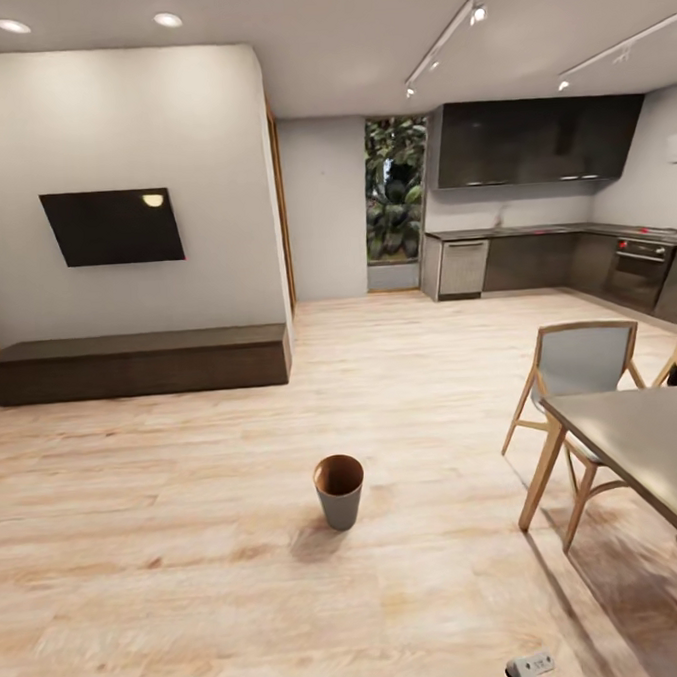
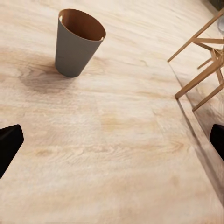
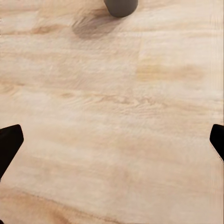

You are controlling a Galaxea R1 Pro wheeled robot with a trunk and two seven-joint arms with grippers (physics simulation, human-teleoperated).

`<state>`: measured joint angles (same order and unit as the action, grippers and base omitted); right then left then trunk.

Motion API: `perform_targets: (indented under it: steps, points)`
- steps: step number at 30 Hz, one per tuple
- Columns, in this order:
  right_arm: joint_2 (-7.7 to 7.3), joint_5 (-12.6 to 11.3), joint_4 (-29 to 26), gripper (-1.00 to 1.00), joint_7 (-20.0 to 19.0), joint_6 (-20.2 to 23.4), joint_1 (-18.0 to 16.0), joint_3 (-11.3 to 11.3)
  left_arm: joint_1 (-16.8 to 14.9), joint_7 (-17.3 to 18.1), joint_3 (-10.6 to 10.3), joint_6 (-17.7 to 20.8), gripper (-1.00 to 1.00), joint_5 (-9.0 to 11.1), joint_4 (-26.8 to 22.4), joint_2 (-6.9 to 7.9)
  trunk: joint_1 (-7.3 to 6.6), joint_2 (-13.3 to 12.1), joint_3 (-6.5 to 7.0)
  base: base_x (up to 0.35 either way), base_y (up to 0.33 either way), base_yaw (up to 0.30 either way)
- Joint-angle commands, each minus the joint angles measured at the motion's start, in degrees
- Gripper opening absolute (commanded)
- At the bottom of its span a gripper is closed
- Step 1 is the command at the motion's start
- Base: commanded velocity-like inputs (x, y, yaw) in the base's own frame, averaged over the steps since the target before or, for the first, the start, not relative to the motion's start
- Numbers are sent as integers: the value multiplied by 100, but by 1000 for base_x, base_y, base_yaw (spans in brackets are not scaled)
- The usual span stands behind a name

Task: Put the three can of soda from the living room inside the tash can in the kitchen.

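So far you seem to have binned nothing — the tash can [image 1: 339, 491] stands upright on the wood floor [image 1: 191, 548] near the dining table [image 1: 646, 450], apparently empty, while your left gripper [image 2: 112, 144] and right gripper [image 3: 112, 144] gape wide, holding nothing — all three cans remain to fetch.

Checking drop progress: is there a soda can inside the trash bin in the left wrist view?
No. The trash bin stands upright on the wood floor, and the copper-brown inside that shows holds no can.
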<state>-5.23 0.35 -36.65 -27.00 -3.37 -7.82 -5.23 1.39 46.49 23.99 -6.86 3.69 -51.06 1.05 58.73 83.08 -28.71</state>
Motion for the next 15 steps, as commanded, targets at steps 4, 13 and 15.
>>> perform_targets:
  steps: [4,13,15]
  points:
    - [2,0,0,100,1,2,0,1,1,0,-3,0,100,0,0,0,0,0,-10,347,0,221]
    - [3,0,3,100,2,3,0,2,2,0,-3,0,100,0,5,0,0,0,-38,347,0,259]
    - [3,0,1,100,2,3,0,3,2,0,-6,0,100,0,7,0,0,0,-44,347,0,223]
